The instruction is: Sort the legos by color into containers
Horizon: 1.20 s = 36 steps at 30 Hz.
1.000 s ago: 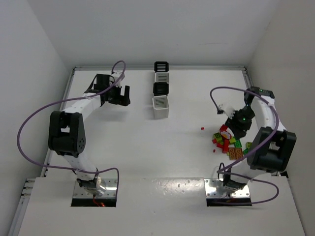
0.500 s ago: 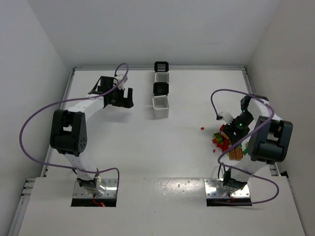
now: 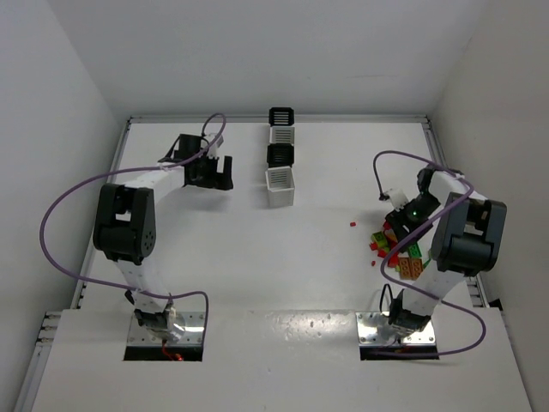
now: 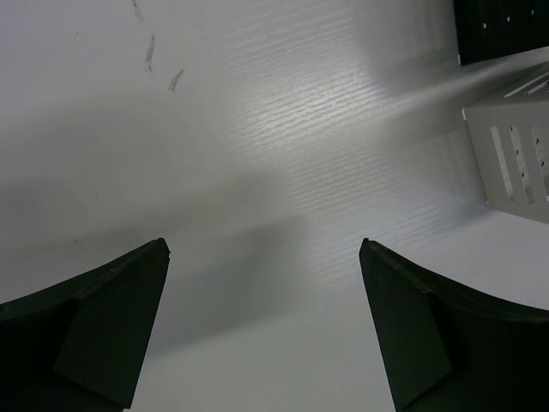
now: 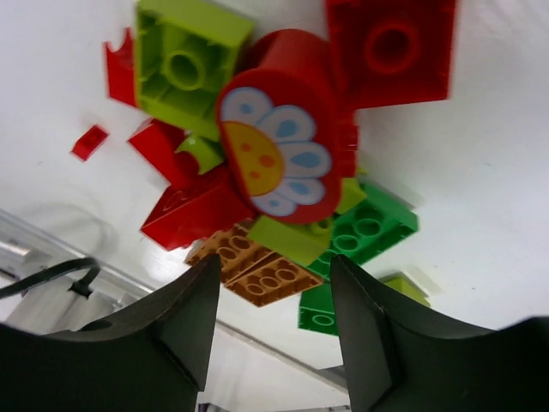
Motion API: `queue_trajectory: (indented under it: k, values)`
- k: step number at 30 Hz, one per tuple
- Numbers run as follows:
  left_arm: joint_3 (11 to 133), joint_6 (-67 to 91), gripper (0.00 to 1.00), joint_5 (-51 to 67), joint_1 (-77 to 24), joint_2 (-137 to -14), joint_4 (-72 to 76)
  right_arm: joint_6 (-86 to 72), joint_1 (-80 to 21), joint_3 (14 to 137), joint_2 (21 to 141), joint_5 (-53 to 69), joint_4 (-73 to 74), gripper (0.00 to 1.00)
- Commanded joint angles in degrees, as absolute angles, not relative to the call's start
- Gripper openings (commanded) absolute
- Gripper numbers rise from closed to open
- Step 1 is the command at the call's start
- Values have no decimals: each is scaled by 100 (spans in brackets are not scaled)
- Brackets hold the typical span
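A heap of small plastic legos (image 3: 399, 249) in red, green, lime and orange lies on the white tabletop (image 3: 257, 249) close to its right edge, about midway between the far and near edges. Two tiny red pieces lie apart on the heap's left.

The right gripper (image 3: 403, 225) hangs over the heap's far side, its jaws apart and empty. In its wrist view a red round piece with a printed flower face (image 5: 279, 150) tops the pile. Two orange studded plates (image 5: 253, 266) lie slantwise just beyond the fingertips.

The four small square slatted containers (image 3: 280, 159) alternate black and white in a row. Its long axis runs from the middle of the far edge toward the near edge.

The left gripper (image 3: 214, 172) hovers left of that row, toward the far-left corner, its jaws wide apart over bare table.
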State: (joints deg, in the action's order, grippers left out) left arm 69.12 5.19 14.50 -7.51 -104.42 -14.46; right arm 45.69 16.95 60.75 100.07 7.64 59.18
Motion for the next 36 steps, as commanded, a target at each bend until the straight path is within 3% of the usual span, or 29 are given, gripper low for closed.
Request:
queue_trajectory:
  k: [1,10,31,36]
  values:
    - [7189,571,100,1433,-791,-10494,-1380,4263,1819,6038,9993,502,5460,54]
    - [7242,571,100,1433,-791,-10556,-1380,4588,2039,5924,9984,1,5388,57]
    - [7181,677,100,1380,-791,-10608,-1380,4123,2101,5801,10503,79,4826,58]
    - [7181,729,100,1327,-791,-10608,-1380,3675,2101,5801,10687,18,4711,52]
